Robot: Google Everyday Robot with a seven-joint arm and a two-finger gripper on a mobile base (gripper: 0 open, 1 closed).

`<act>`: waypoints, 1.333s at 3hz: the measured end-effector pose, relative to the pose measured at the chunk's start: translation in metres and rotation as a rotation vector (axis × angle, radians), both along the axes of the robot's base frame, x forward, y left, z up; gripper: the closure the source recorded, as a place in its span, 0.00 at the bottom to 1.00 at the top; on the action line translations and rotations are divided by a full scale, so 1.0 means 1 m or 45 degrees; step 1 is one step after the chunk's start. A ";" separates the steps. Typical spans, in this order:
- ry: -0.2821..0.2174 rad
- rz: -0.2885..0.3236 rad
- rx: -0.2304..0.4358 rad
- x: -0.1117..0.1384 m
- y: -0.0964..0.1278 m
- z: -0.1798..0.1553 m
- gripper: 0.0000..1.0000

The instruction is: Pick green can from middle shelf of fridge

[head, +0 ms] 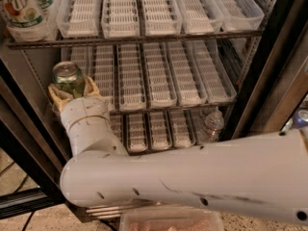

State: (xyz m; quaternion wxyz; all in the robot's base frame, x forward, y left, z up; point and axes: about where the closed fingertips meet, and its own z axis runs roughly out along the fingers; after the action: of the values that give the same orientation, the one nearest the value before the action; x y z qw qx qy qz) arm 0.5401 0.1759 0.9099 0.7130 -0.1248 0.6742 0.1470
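The green can (68,78), with a silver top and green mottled print, stands upright at the left end of the middle shelf (159,81) of the fridge (269,76). My gripper (73,91) is at the can. Its tan fingers (57,96) sit tight against both sides of the can's lower half. The white wrist and arm (192,177) run from the can down and across the bottom of the view, hiding the fridge base.
A large 7UP bottle (19,11) stands on the upper shelf at the left. A clear water bottle (211,125) sits on the lower shelf. Dark door edges flank both sides. A plastic container (171,220) lies at the bottom edge.
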 end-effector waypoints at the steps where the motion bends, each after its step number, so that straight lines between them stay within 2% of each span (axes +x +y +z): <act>1: 0.058 -0.068 0.057 -0.007 -0.051 -0.002 1.00; 2: 0.058 -0.067 0.057 -0.007 -0.051 -0.002 1.00; 3: 0.114 -0.041 0.101 -0.002 -0.058 0.001 1.00; 4: 0.229 -0.027 0.254 0.014 -0.093 0.009 1.00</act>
State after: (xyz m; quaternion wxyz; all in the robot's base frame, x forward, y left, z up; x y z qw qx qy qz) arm 0.5544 0.0826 0.9191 0.6600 -0.0325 0.7187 0.2164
